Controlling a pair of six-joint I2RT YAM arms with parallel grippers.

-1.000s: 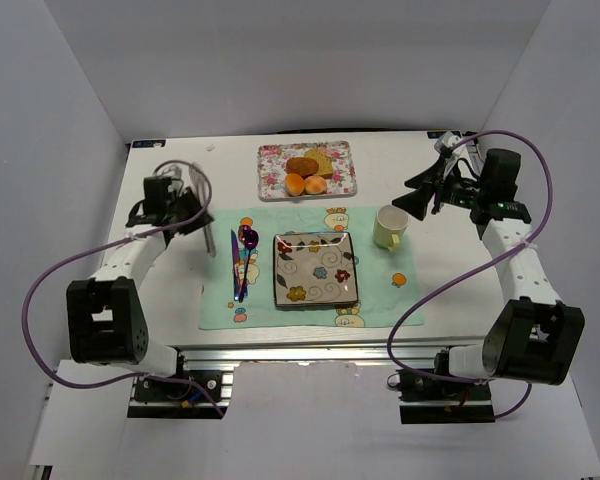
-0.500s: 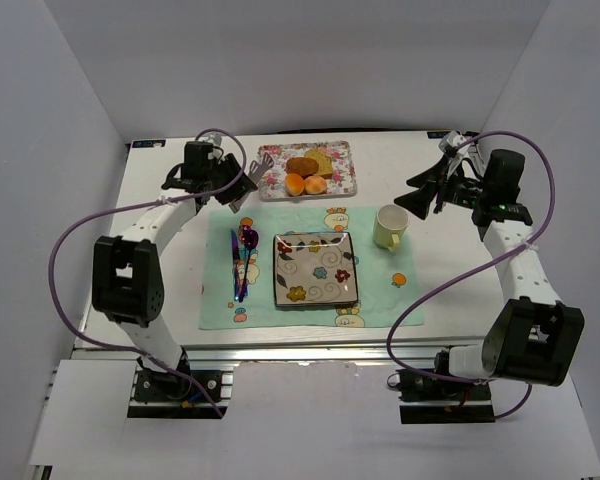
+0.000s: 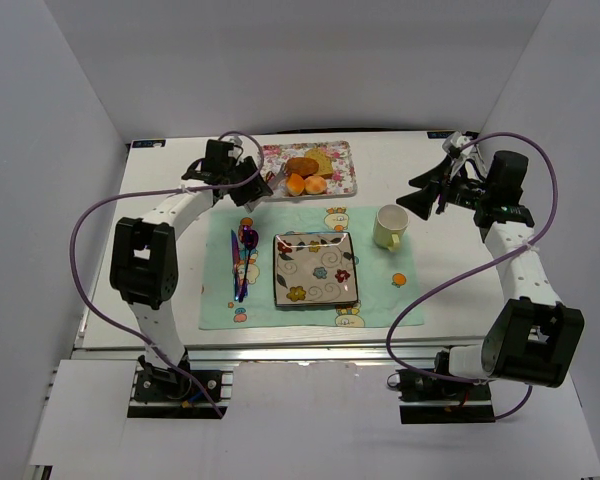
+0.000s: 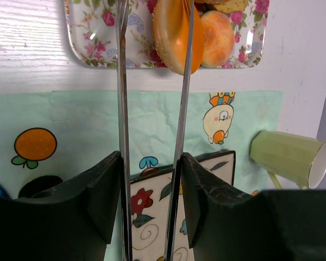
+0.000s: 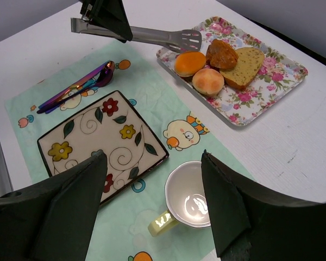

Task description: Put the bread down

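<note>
Two round buns lie on the floral tray [image 3: 271, 160] at the back. The glossy orange bread [image 3: 295, 184] is the left one, with a paler bun [image 3: 316, 185] beside it. My left gripper [image 3: 238, 178] holds metal tongs [image 3: 263, 180] whose tips reach the tray's left edge. In the left wrist view the gripper [image 4: 150, 163] holds the tongs [image 4: 121, 81] with their arms apart; one arm crosses the orange bread [image 4: 171, 35], the other lies left of it. The right wrist view shows the tong tips [image 5: 187, 39] just above the bread [image 5: 190, 62]. My right gripper [image 3: 425, 195] is open and empty.
A dark brown lump [image 3: 302, 165] and a pale slice [image 3: 326, 160] share the tray. A flowered square plate [image 3: 315, 268] sits on the green mat [image 3: 220, 300], cutlery [image 3: 242, 262] to its left and a pale green cup [image 3: 388, 227] to its right, below my right gripper [image 5: 152, 156].
My left arm has swung from the table's left side to the tray, carrying the tongs up to the orange bread. The right arm has barely moved.
</note>
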